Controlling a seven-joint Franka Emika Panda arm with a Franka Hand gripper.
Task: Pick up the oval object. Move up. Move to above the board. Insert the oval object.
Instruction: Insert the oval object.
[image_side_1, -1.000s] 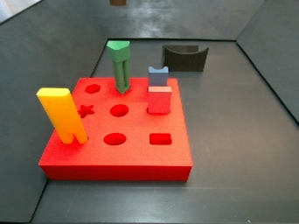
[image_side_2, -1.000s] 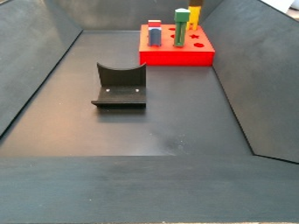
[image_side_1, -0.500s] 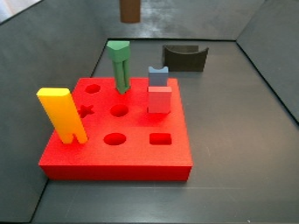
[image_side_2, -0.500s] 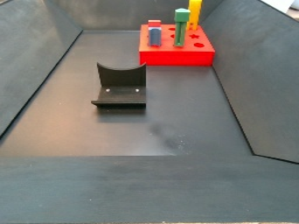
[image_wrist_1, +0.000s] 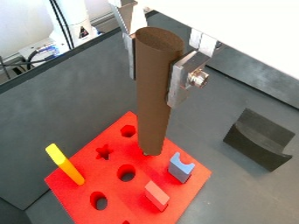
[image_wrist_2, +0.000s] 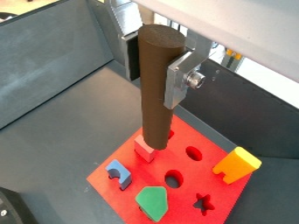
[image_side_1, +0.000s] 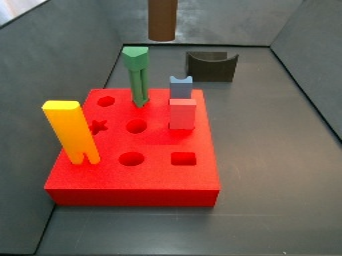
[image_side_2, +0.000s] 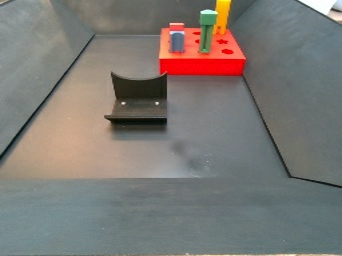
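The arm is hanging high above the board (image_wrist_1: 176, 179), wrist pointing straight down, so that both wrist views are looking down along the oval object (image_wrist_1: 152, 92) onto the red block. The tool (image_wrist_1: 158, 52) is sitting at the upper end of that dark-brown peg, well clear of the board's top.

Compared with half a second ago, the peg is showing lower in a side view (image_side_1: 160, 19): more of its length is now hanging into the picture from the top edge, and it is lying slightly further toward the fixture (image_side_1: 211, 66) than before. A second ago only a small tip was showing there. Nothing on the board is changing place.

The tool is gripping the oval object: its silver finger plates (image_wrist_1: 184, 77) are pressing flat against opposite sides of the peg near its top, seen also in a wrist view (image_wrist_2: 177, 80). The peg is hanging upright and its lower end is not touching the board; in the wrist views it is overlapping the green peg's place in one and the pink block's edge in the other.

On the board, the yellow peg (image_side_1: 70, 130) is standing at one corner, the green peg (image_side_1: 136, 72) at the far edge, and the pink block (image_side_1: 183, 113) and blue block (image_side_1: 181, 86) are sitting along the side nearest the fixture. The fixture is resting on the counter (image_side_2: 174, 150) beside the board.
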